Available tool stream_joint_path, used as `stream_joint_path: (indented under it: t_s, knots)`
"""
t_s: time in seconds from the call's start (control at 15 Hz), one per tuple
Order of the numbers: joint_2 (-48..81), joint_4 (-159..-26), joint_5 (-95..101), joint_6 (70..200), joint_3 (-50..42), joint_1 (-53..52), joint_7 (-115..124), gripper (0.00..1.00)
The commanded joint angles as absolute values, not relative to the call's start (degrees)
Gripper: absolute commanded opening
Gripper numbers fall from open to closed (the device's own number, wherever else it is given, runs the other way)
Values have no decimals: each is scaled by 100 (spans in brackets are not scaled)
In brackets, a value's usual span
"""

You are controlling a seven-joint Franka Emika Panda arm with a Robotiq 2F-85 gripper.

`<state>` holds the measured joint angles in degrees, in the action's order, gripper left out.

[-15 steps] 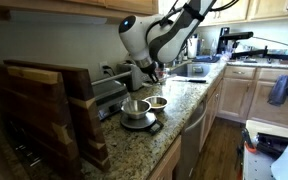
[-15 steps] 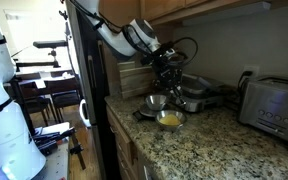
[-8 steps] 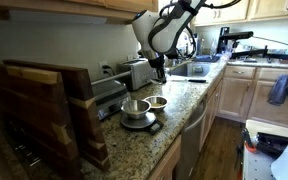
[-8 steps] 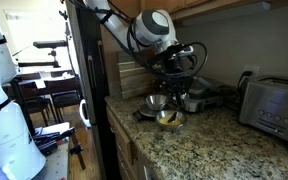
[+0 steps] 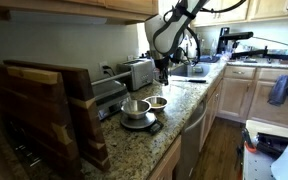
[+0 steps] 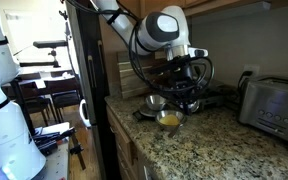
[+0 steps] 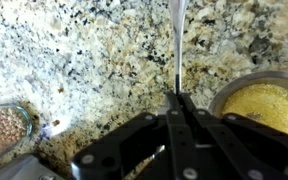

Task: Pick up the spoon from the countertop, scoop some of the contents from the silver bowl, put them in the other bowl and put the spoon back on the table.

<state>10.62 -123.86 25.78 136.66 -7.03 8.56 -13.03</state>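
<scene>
Presently the gripper (image 7: 177, 100) has its jaws closed on the handle of the spoon (image 7: 176, 45). In the wrist view the spoon runs straight away from the fingertips over bare granite. Whether its far end touches the surface cannot be told.

Surface: the countertop (image 5: 156, 140) is a speckled beige-and-brown granite slab with a rounded edge. It sits over light wooden cabinets (image 5: 239, 95). In the wrist view the spoon lies between two vessels. The yellow-filled bowl (image 7: 264, 100), metal-rimmed, sits to the right. A bowl of reddish-brown grains (image 7: 4, 125) sits at the left edge. In both exterior views the silver bowl (image 5: 134, 107) stands on a dark flat base, just beside the yellow-filled bowl (image 6: 169, 120). The gripper (image 5: 162, 72) hangs above the counter, past the two bowls and towards the toaster (image 5: 137, 72).

Room: a domestic kitchen. Wooden cutting boards (image 5: 44, 110) stand upright at one end of the slab. A blue cloth (image 5: 281, 90) hangs on the far cabinets. In an exterior view a dark tall panel (image 6: 89, 80) borders the counter and a toaster (image 6: 274, 105) stands against the wall.
</scene>
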Motion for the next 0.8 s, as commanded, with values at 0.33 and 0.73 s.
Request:
stream_joint_path:
  t_s: [0.33, 0.73]
  knots:
    - [1883, -12106, 2300, 14719, -1075, 1030, -779, 3]
    - [2494, -11672, 1693, 14945, -1033, 1221, -909, 3]
